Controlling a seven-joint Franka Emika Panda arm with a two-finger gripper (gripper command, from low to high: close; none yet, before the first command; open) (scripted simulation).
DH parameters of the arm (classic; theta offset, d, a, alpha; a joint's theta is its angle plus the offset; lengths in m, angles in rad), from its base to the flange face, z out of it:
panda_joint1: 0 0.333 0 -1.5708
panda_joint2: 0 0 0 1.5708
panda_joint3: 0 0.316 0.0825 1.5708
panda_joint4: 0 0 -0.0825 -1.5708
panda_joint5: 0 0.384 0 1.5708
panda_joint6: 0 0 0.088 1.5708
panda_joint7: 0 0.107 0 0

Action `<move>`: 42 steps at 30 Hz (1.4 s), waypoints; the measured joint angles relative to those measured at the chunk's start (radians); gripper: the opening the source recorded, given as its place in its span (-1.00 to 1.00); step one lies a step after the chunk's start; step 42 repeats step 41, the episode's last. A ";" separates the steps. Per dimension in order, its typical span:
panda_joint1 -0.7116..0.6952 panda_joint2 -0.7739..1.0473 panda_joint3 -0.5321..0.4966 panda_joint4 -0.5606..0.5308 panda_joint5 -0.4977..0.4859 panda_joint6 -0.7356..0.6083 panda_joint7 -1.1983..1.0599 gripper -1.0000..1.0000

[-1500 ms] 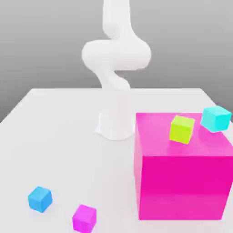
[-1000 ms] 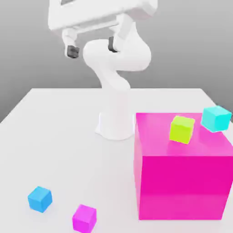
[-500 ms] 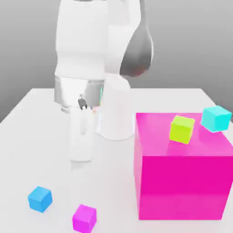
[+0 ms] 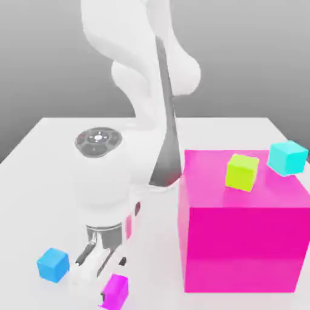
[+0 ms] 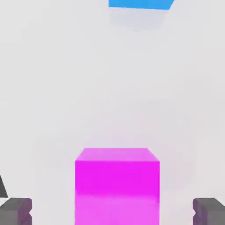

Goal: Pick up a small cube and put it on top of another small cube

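A small magenta cube (image 4: 115, 290) lies on the white table (image 4: 42, 181) near the front edge. A small blue cube (image 4: 53, 264) sits just to the exterior view's left of it. My gripper (image 4: 100, 277) hangs low over the table at the magenta cube, pointing down. In the hand view the magenta cube (image 5: 117, 184) stands between my two dark fingertips (image 5: 16, 212), with a wide gap on each side. The gripper (image 5: 112, 212) is open and touches nothing. The blue cube (image 5: 140, 3) lies farther off in the hand view.
A large magenta block (image 4: 242, 242) stands at the exterior view's right, close to my arm. A yellow-green cube (image 4: 242, 172) and a cyan cube (image 4: 288, 157) rest on its top. The arm's base (image 4: 151, 175) stands mid-table behind.
The arm has swung down from high above the table to the small magenta cube at the front. No cube has moved.
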 joint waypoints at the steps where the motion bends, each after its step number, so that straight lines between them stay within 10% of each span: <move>1: 0.000 0.000 0.000 0.000 0.000 0.000 0.000 -1.00; 9: -0.015 -0.056 0.019 -0.012 0.021 -0.042 -0.015 -1.00; 33: 0.336 -0.865 0.212 -0.014 0.315 -0.827 -0.730 -1.00; 37: 0.356 -0.836 0.236 -0.093 0.326 -0.721 -0.751 -1.00; 38: 0.357 -0.824 0.241 -0.112 0.327 -0.690 -0.751 1.00; 42: 0.357 -0.824 0.241 -0.112 0.327 -0.690 -0.751 1.00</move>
